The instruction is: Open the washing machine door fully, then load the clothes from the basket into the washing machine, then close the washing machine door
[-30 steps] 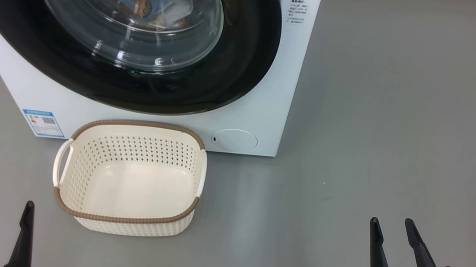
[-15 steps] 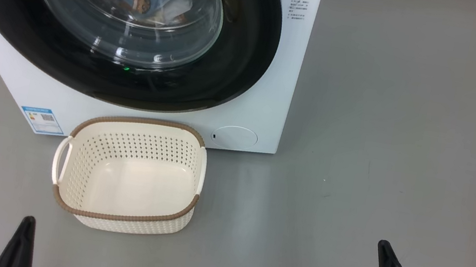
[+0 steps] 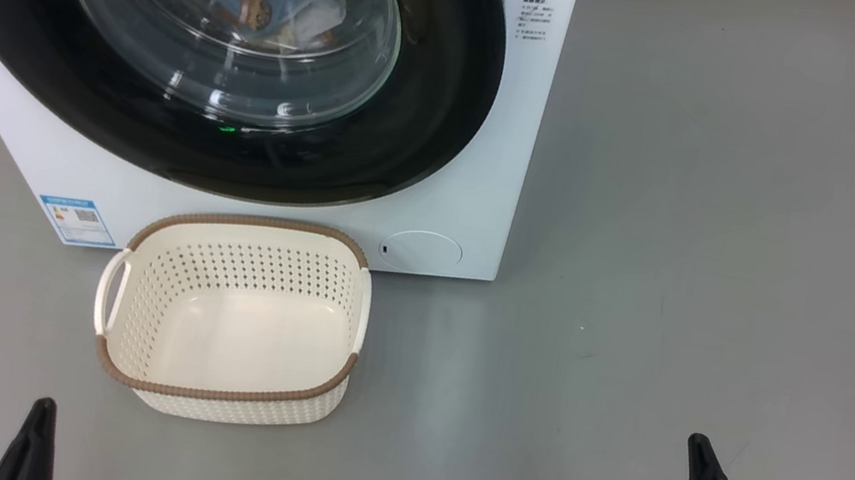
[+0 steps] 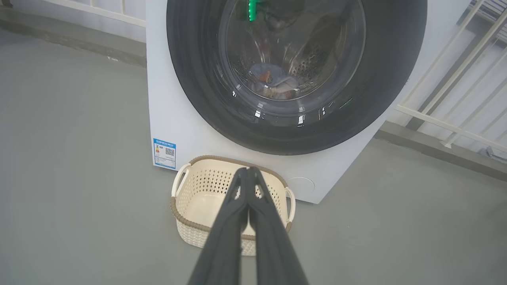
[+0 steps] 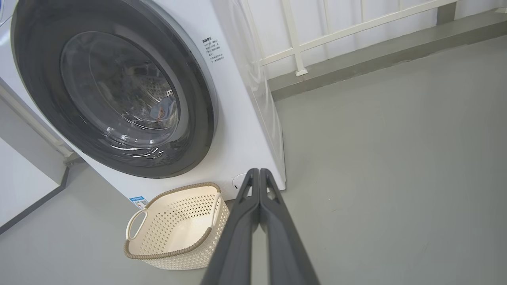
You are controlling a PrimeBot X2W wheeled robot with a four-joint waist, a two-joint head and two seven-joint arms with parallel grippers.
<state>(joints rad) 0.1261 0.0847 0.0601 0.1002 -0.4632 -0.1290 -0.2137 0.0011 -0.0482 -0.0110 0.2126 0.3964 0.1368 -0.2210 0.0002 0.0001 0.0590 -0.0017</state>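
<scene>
The big white boxy front-loading washing machine [image 3: 487, 198] carries a small blue-bordered label sticker [image 3: 76, 219] with a QR code at its lower corner and a block of small dark print [image 3: 535, 21] higher up. Both are too small to read.

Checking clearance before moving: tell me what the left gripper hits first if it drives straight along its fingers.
Probably the washing machine front: the shut left gripper points over the basket's far rim, toward the machine behind it. Depth is unclear, so it might touch the basket first.
</scene>
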